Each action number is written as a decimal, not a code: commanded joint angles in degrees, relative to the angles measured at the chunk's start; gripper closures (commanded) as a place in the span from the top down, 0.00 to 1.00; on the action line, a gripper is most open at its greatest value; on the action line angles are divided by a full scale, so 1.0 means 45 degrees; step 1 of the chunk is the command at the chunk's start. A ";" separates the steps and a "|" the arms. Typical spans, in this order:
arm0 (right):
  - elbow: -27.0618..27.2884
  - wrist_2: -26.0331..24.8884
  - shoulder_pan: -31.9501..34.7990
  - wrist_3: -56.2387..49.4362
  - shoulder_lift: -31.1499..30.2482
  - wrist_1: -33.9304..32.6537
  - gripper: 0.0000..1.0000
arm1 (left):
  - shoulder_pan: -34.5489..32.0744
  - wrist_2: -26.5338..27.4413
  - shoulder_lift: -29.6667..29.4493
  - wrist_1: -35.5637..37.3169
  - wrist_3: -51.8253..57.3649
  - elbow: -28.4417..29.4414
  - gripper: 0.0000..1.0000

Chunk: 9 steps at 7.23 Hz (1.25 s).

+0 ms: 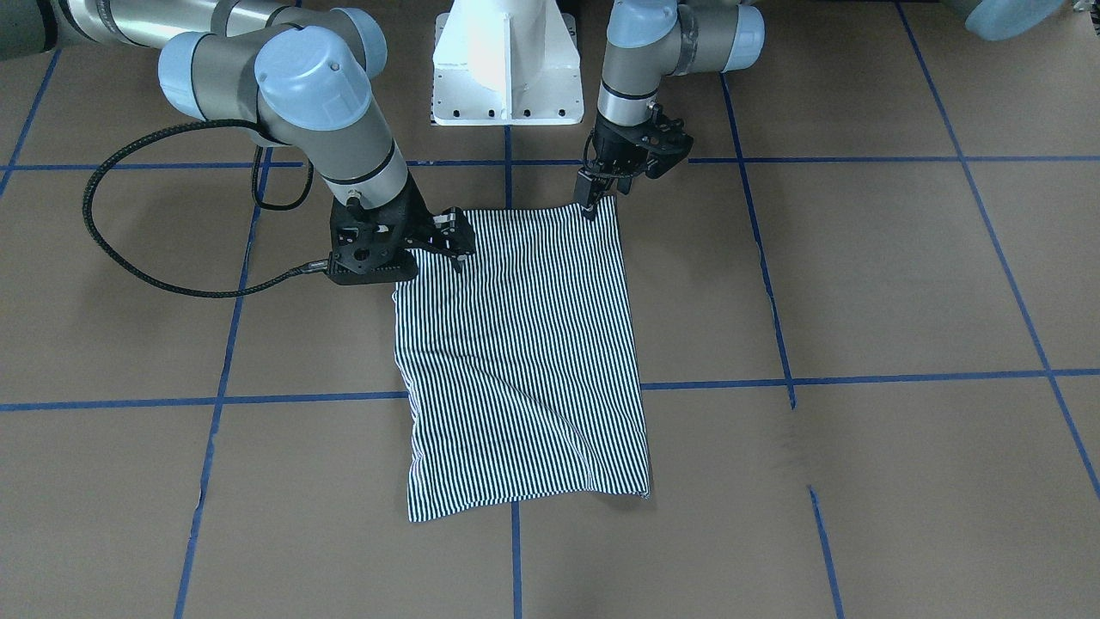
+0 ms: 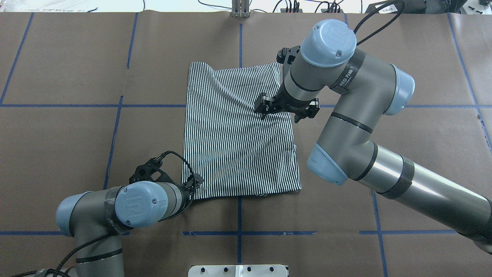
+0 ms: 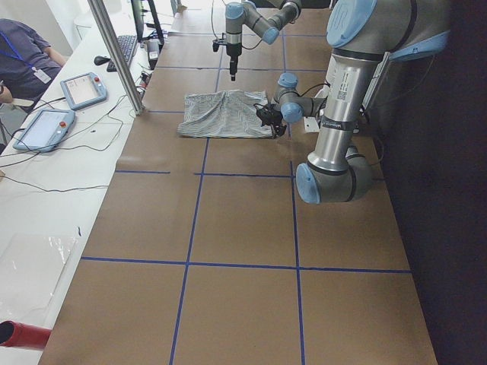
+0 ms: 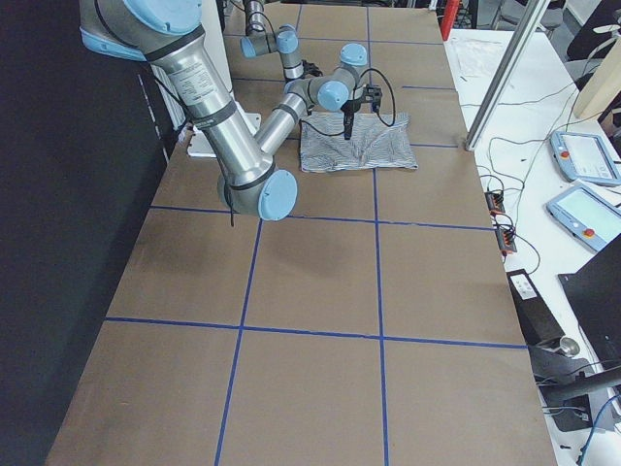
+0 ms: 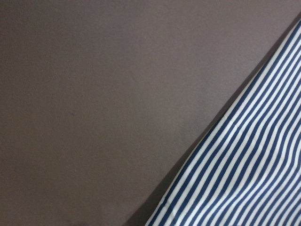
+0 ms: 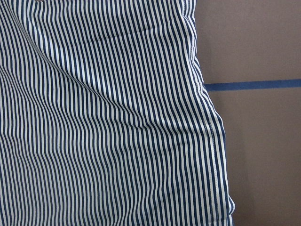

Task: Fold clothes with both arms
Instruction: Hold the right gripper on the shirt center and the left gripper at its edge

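The striped polo shirt (image 1: pixel 524 361) lies folded into a rectangle on the brown table, also in the overhead view (image 2: pixel 238 134). Its collar, placket and logo are hidden. My left gripper (image 1: pixel 592 209) is down at the table, fingers open on the shirt's corner nearest the robot, also in the overhead view (image 2: pixel 196 180). The left wrist view shows only the shirt's edge (image 5: pixel 244 179) close up. My right gripper (image 1: pixel 462 256) hangs open and empty above the shirt, also in the overhead view (image 2: pixel 263 113). The right wrist view shows the shirt's stripes and hem (image 6: pixel 108 122) from above.
The white pedestal base (image 1: pixel 507 69) stands behind the shirt. A black cable loop (image 1: pixel 112 241) hangs from the right arm. Blue tape lines (image 1: pixel 859 378) grid the table. An operator (image 3: pixel 23 53), tablets (image 3: pixel 84 90) and a metal post (image 3: pixel 118 53) are beside the table.
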 commanded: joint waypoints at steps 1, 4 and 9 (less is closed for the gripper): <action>-0.0002 0.0000 -0.0019 -0.0020 -0.0055 0.0000 1.00 | -0.0083 0.0014 -0.0037 0.0182 -0.0012 0.0016 0.85; -0.0021 0.0000 -0.0020 -0.0059 -0.0114 0.0000 1.00 | -0.0142 0.0033 -0.0134 0.0574 -0.0013 -0.0081 0.66; -0.0040 0.0000 -0.0058 -0.0157 -0.0290 0.0000 1.00 | -0.0083 0.0034 -0.0193 0.0574 -0.0013 -0.0042 0.65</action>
